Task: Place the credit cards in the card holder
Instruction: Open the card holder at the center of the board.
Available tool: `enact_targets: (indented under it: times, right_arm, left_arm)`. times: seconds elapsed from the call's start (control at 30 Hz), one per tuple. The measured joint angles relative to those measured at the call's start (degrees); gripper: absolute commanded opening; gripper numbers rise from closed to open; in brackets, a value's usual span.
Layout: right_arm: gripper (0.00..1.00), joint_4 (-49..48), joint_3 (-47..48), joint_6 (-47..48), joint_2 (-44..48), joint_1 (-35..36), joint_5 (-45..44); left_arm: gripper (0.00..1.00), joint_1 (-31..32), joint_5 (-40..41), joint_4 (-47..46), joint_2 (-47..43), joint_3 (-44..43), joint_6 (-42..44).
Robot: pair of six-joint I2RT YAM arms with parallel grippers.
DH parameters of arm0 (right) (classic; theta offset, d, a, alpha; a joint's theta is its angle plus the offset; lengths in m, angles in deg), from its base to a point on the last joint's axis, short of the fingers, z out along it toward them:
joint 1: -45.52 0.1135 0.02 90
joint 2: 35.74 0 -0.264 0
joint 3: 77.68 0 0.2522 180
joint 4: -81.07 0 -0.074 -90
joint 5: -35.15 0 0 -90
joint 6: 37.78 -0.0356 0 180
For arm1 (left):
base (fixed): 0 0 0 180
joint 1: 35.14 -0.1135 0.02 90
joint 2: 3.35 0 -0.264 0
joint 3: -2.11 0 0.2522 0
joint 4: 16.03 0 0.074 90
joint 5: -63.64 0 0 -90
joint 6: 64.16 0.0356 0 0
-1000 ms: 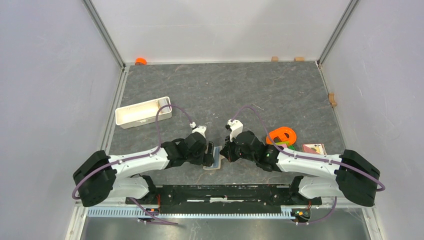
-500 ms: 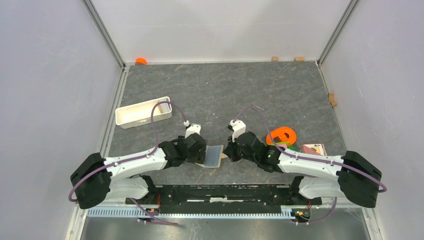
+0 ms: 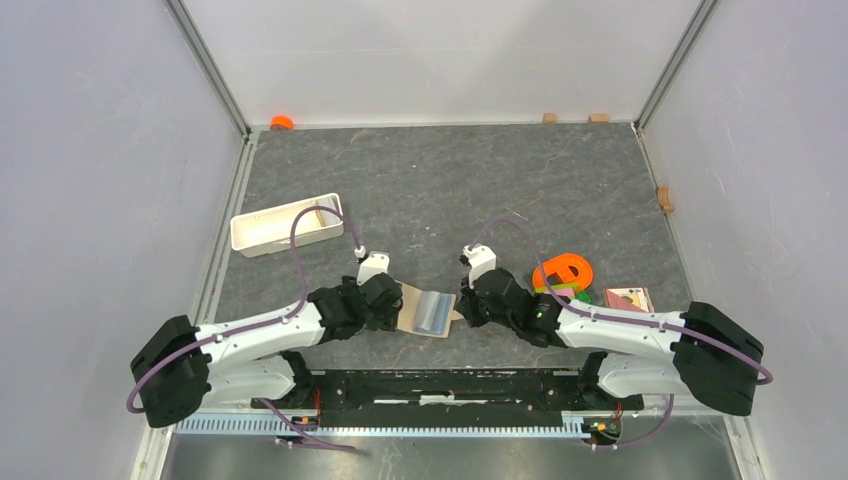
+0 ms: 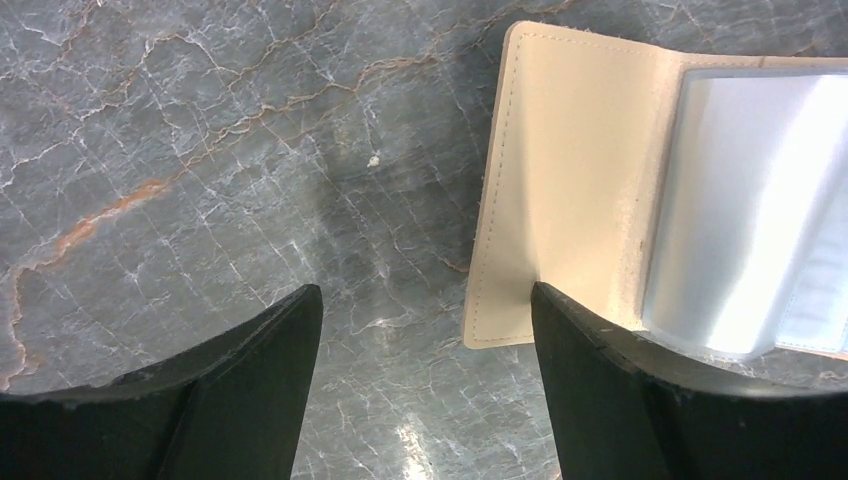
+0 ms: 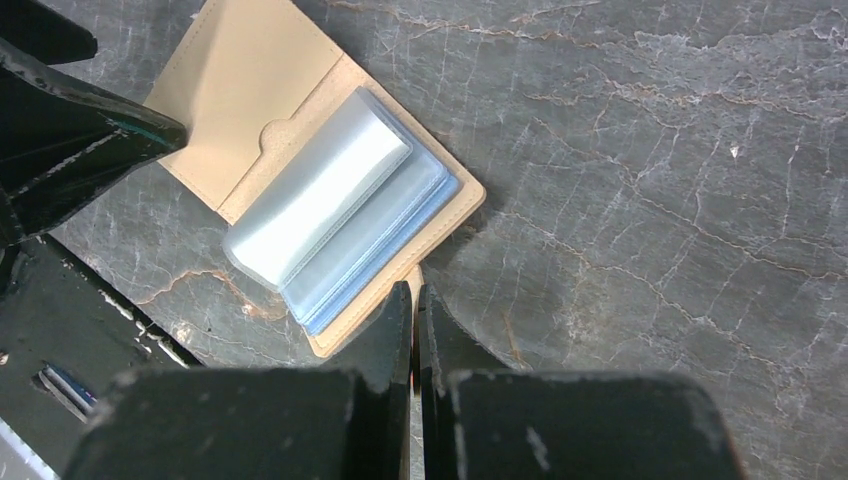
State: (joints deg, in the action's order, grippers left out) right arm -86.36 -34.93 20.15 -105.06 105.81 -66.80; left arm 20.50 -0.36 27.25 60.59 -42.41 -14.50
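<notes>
Left gripper (image 3: 393, 304) (image 4: 425, 296) sits just left of the card holder (image 3: 428, 312) (image 4: 560, 180) (image 5: 250, 90), with its two fingers (image 4: 260, 380) spread wide and nothing between them but the edge of the holder's left flap and bare grey table (image 3: 450, 180). One finger is over the holder's left flap.

The card holder lies open and flat on the table between the two arms. It is tan inside, and its see-through pockets (image 5: 330, 200) (image 4: 760, 200) look blue-grey (they puff up a little, like book pages).

Right gripper (image 3: 466, 312) (image 5: 413, 300) is at the holder's right edge, pinched shut on a thin tan strip of it.

Far to the left of the holder and further back is a white tray (image 3: 285, 225). To the right of the holder, past the right arm, lies an orange ring (image 3: 563, 272). Further right lies one credit card (image 3: 628, 297), pale with reddish print, well apart from the holder.
</notes>
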Motion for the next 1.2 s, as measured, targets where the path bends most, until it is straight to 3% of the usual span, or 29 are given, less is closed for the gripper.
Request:
enact_targets:
  times: [0.23, 0.5, 0.87, 1.07, 1.2]
  right_arm:
    - [0.0, -0.1, -1.0, 0.0, -0.1, 0.0, -0.2]
    - [0.0, -0.5, -1.5, 0.0, -0.7, 0.0, -0.2]
    - [0.0, -0.4, -1.5, 0.0, -0.8, 0.0, -1.0]
    - [0.0, -0.3, -1.5, 0.0, -0.8, 0.0, -1.5]
    - [0.0, -0.2, -1.5, -0.1, -0.8, 0.0, -1.9]
  left_arm:
    - [0.88, 0.0, -6.6, -4.4, -4.5, 0.0, 1.8]
    - [0.87, 1.0, -11.1, -11.1, -7.3, -1.6, 7.2]
    - [0.68, 9.9, -13.4, -20.4, -2.5, -5.3, 11.3]
    - [0.59, 10.8, -16.6, -24.2, 2.8, -5.3, 11.3]
    - [0.59, 10.9, -14.6, -24.5, 5.6, -5.2, 11.3]
